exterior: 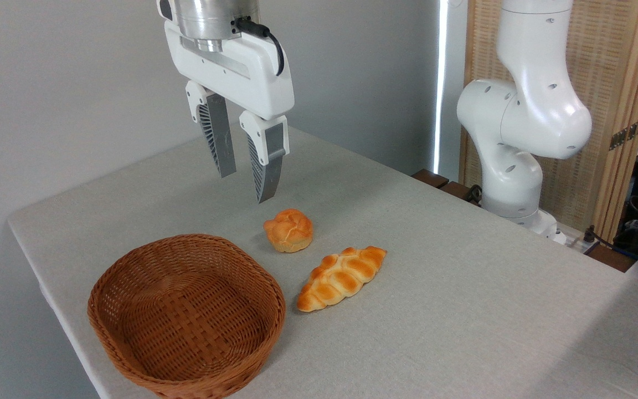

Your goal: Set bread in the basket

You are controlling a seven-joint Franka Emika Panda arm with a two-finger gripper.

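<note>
**Empty basket up front, loaf beside it, gripper hanging above**

Closest to me sits the basket (186,316), a wide, shallow oval of brown wicker with a thick braided rim, standing near the front left corner of the table (463,288). Nothing lies inside it; I can see straight down to its woven floor.

Just to the right of the basket, close to its rim but apart from it, lies the bread (341,277), a long plaited golden-orange loaf resting flat on the pale grey cloth. It lies at a slant, its nearer tapered end pointing toward the basket and its farther end angled away to the right.

A little behind the loaf, and separate from it, sits a small round knotted bun (289,230).

Above and slightly behind the bun hangs the gripper (244,185), well clear of the cloth and pointing downward. Its two ribbed grey fingers (216,138) are spread apart, with bare air between them and nothing held.

At the far right edge of the table rises the white arm base (518,138), with a slatted screen (612,83) behind it.
</note>
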